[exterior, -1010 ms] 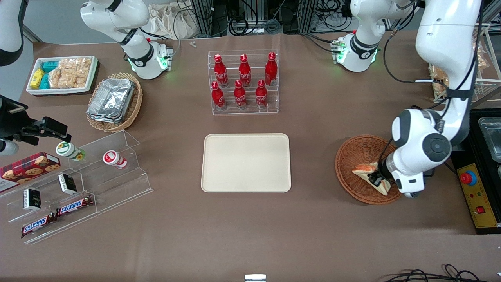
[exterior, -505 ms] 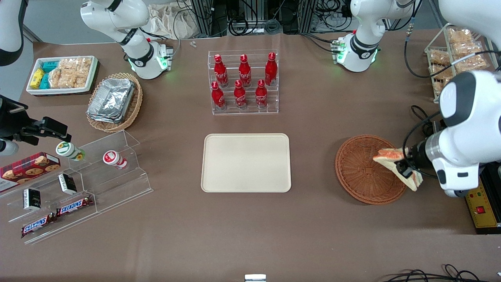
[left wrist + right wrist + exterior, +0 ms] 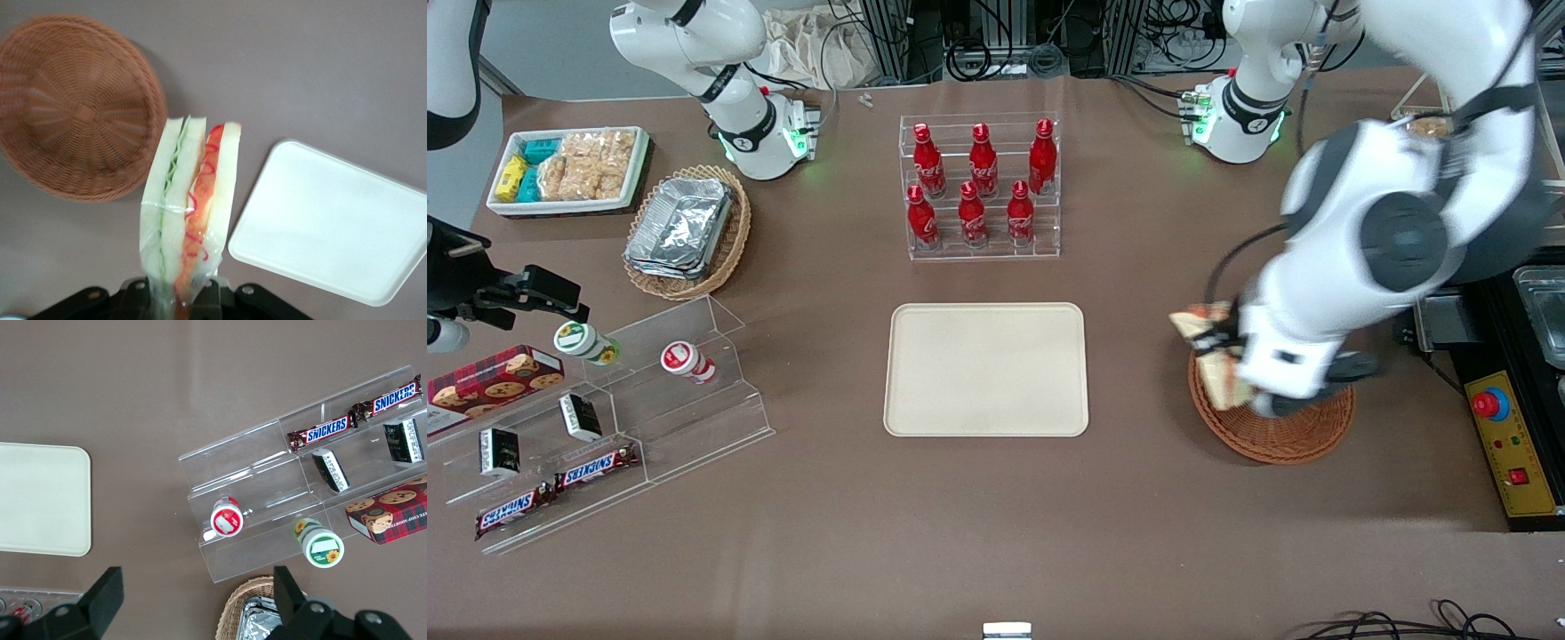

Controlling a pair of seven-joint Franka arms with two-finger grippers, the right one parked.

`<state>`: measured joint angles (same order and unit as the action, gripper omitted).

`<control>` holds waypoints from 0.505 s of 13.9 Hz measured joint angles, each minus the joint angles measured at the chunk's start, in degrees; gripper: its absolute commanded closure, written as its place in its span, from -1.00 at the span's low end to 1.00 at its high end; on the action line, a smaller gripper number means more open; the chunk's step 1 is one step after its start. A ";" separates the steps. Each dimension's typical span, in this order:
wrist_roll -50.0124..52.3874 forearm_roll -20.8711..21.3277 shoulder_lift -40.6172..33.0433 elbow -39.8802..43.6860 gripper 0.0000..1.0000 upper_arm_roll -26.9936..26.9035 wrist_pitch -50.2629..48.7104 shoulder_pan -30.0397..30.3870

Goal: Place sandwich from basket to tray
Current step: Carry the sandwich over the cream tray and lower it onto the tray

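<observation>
Gripper (image 3: 1221, 354) jaws clamped on sandwich (image 3: 190, 207), aloft over basket (image 3: 1272, 431) rim nearest tray (image 3: 985, 369); wedge's long axis extends outward from jaws; tray near, bare.

Bare table lies between the gripper (image 3: 1218, 351), holding the sandwich (image 3: 1209, 356) above the basket (image 3: 1272, 436), and the tray (image 3: 986, 370); nothing stands between.

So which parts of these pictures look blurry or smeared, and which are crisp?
Front view: the working arm and the gripper holding the sandwich are motion-smeared over the basket; the tray is crisp. Left wrist view: the sandwich is sharp, the basket's rim slightly soft.
</observation>
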<state>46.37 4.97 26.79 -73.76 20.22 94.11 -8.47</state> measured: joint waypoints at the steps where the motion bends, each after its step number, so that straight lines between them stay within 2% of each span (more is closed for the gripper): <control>1: -0.57 0.42 1.54 -1.50 1.00 0.04 3.17 -2.01; 4: -1.62 0.72 6.85 -5.98 1.00 0.10 11.06 -6.54; 7: -1.51 2.75 12.28 -6.55 1.00 0.09 15.01 -10.71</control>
<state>44.87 7.73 39.08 -80.32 20.31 109.12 -19.17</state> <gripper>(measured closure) 0.806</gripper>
